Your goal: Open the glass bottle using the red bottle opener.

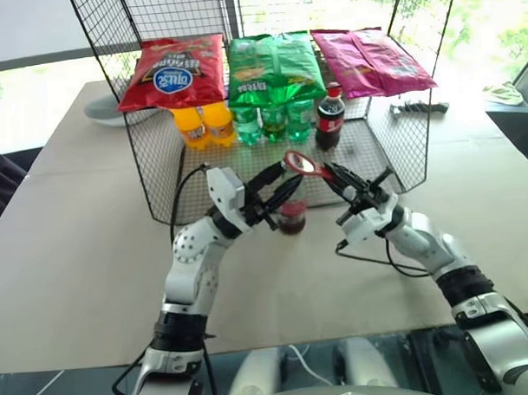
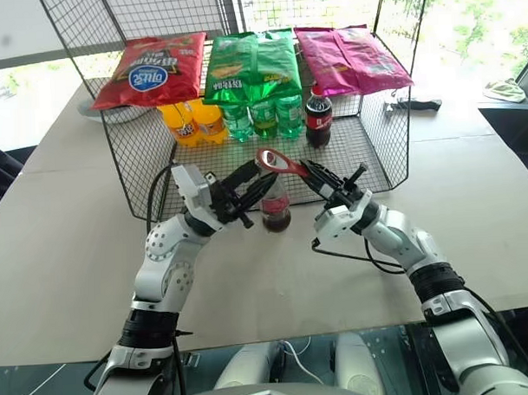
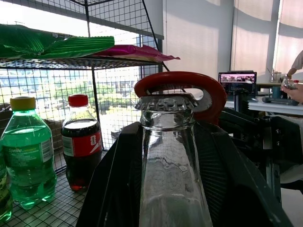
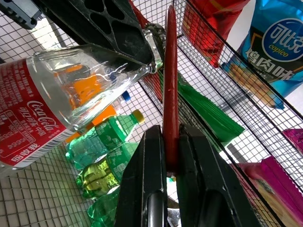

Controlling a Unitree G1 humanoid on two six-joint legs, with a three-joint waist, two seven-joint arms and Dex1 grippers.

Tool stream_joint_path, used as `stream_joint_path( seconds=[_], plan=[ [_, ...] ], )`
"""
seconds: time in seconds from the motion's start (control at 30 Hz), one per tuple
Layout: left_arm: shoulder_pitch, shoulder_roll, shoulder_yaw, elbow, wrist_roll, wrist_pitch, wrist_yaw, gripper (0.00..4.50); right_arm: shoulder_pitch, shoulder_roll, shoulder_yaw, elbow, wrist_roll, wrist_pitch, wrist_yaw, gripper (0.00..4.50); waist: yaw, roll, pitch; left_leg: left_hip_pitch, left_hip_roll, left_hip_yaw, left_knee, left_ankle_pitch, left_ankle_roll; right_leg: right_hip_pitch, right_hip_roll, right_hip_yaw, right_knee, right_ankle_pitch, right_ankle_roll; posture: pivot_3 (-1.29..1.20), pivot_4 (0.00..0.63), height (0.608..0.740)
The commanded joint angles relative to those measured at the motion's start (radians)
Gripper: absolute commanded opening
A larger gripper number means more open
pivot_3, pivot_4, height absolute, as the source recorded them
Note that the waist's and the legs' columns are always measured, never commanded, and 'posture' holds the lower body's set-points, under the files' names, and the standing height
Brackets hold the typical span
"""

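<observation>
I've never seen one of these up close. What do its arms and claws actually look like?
Both arms are silvery-white jointed shells with round elbow housings and black ribbed bands near the body. Thin black cables loop loose beside each wrist. The left gripper and right gripper each end in two long black fingers, flat-sided with moulded cut-outs.

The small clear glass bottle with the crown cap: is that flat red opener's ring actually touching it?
Touching. In the left wrist view the red bottle opener's ring sits hooked around the crown cap of the glass bottle, resting against its crimped edge with no gap showing.
</observation>
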State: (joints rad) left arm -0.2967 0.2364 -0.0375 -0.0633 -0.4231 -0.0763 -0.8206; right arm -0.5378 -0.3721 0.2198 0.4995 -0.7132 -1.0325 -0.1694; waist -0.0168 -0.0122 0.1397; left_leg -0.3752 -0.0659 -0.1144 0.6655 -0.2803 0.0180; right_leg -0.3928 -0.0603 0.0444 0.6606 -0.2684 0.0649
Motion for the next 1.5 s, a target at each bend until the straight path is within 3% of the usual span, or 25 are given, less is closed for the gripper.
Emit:
stream_joint_path(
  seconds=[0.03,0.17,0.27,0.4,0.7,0.83,1.27,1.5],
  plan=[
    [-0.003,0.001,-0.028,0.021,0.026,0.02,0.003,1.49,-0.033,0.019,0.093,0.036,-0.071,-0.034,-0.017,0.0,-0.001,0.0,0.0,0.0,0.0,0.0,0.0,0.0,0.0,0.0,0.0,0.0,0.0,0.0,0.0,0.0,0.15,0.74],
    [-0.004,-0.001,-0.031,0.024,0.029,0.018,0.004,1.49,-0.031,0.028,0.13,0.098,-0.03,-0.021,0.027,0.0,-0.001,0.0,0.0,0.003,0.0,0.0,0.0,0.0,0.0,0.003,0.0,0.0,0.0,0.0,0.0,0.0,0.15,0.74],
    [-0.003,-0.001,-0.034,0.024,0.029,0.017,0.004,1.49,-0.033,0.029,0.148,0.11,-0.016,-0.023,0.039,0.0,-0.002,0.0,0.0,0.016,0.0,0.0,-0.004,0.0,0.0,0.015,0.0,0.001,-0.003,0.0,0.0,0.0,0.15,0.74],
    [0.0,0.001,-0.037,0.026,0.03,0.019,0.001,1.49,-0.043,0.035,0.163,0.105,0.002,-0.046,0.034,0.0,-0.005,0.0,0.0,0.017,0.0,0.0,-0.005,0.0,0.001,0.016,0.0,0.001,-0.002,0.0,0.0,0.0,0.15,0.74],
    [-0.008,0.001,-0.041,0.04,0.034,0.019,-0.005,1.49,-0.081,-0.018,0.173,0.003,-0.225,0.031,-0.149,0.0,-0.002,0.0,0.0,0.017,0.0,0.0,-0.005,0.0,0.0,0.015,0.0,0.001,-0.002,0.0,0.0,0.0,0.15,0.74],
    [-0.009,0.0,-0.044,0.044,0.035,0.017,-0.006,1.49,-0.125,-0.052,0.168,-0.014,-0.252,0.048,-0.186,0.0,-0.002,0.0,0.0,0.017,0.0,0.0,-0.006,0.0,0.0,0.015,0.001,0.001,-0.002,0.0,0.0,0.0,0.15,0.74],
    [-0.012,-0.01,-0.05,0.062,0.041,0.006,-0.008,1.49,-0.188,-0.112,0.161,-0.041,-0.202,0.039,-0.173,0.0,-0.002,0.0,0.0,0.016,0.0,0.0,-0.007,0.0,0.0,0.015,0.001,0.001,-0.003,0.0,0.0,0.0,0.15,0.74],
    [-0.009,-0.014,-0.053,0.068,0.044,0.0,-0.008,1.49,-0.158,-0.06,0.192,0.03,-0.007,-0.003,-0.035,0.0,-0.008,-0.001,0.0,0.017,0.001,0.001,-0.009,0.0,0.0,0.015,0.001,0.002,-0.004,0.0,0.0,0.0,0.15,0.74]
  ],
)
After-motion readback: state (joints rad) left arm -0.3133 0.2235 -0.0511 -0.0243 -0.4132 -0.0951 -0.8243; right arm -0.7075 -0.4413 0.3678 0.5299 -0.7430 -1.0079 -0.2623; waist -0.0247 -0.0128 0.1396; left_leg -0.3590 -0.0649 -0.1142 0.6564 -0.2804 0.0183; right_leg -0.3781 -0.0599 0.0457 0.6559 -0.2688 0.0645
